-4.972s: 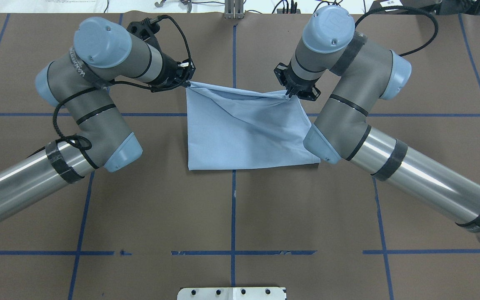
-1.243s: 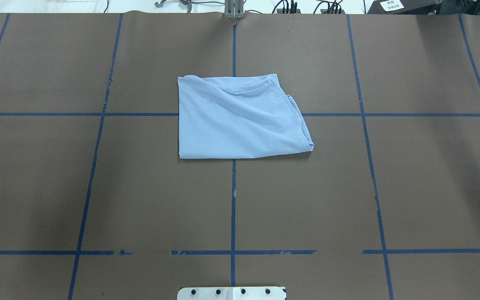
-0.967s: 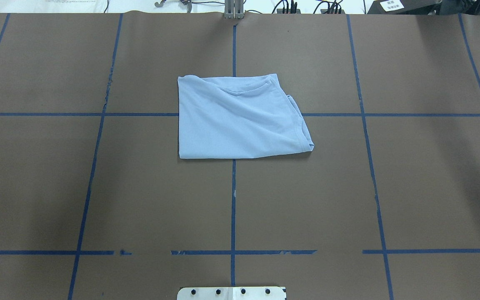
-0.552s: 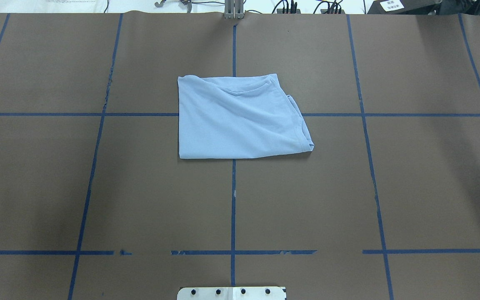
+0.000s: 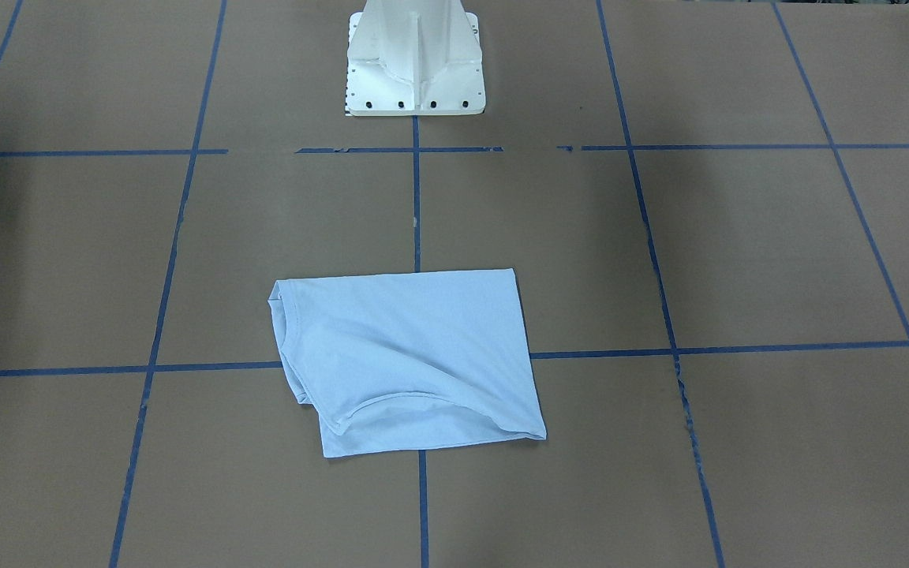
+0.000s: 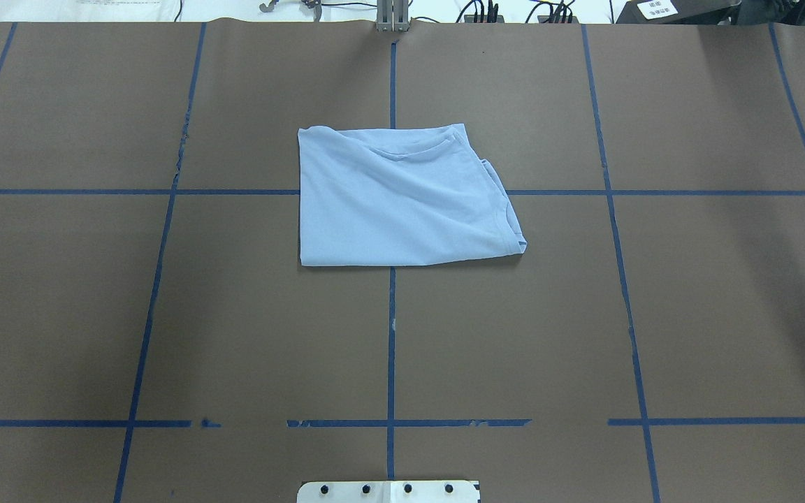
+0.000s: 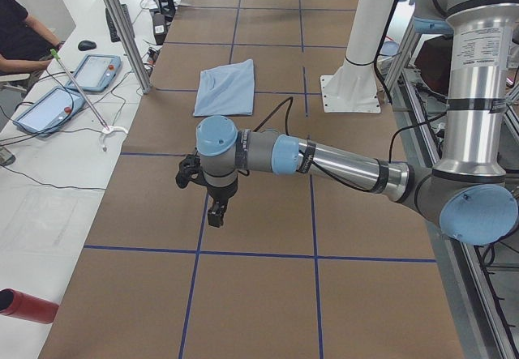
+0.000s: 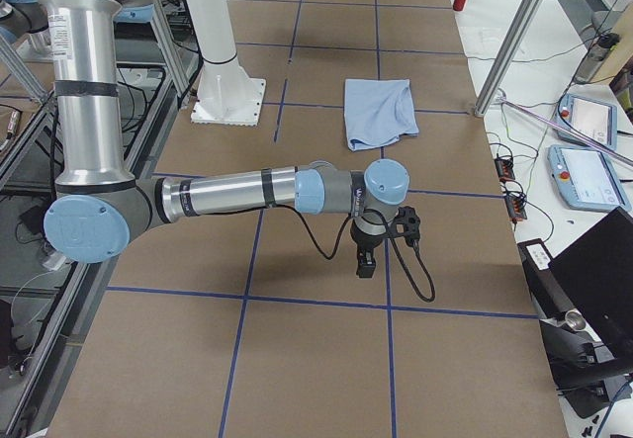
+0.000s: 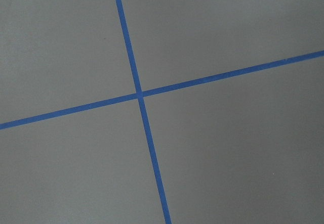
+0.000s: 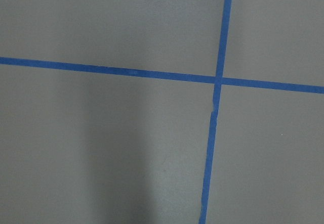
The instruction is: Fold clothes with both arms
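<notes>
The light blue T-shirt lies folded into a rough rectangle at the middle of the brown table, with its ribbed collar at the right edge. It also shows in the front view and both side views. No print or tag shows. Neither arm is near it. The left gripper hangs over bare table far to the robot's left and shows only in the exterior left view. The right gripper hangs far to the right and shows in the exterior right view and at the top edge of the exterior left view. I cannot tell whether either is open or shut.
The white pedestal base stands at the robot's side of the table. Blue tape lines grid the brown cover. Teach pendants and a seated operator are at the side bench, with metal posts at the table's far edge.
Five seconds ago both grippers held the shirt's far edge. Since then they have let go and both arms have left the overhead view. The shirt has lain still for the last second.
</notes>
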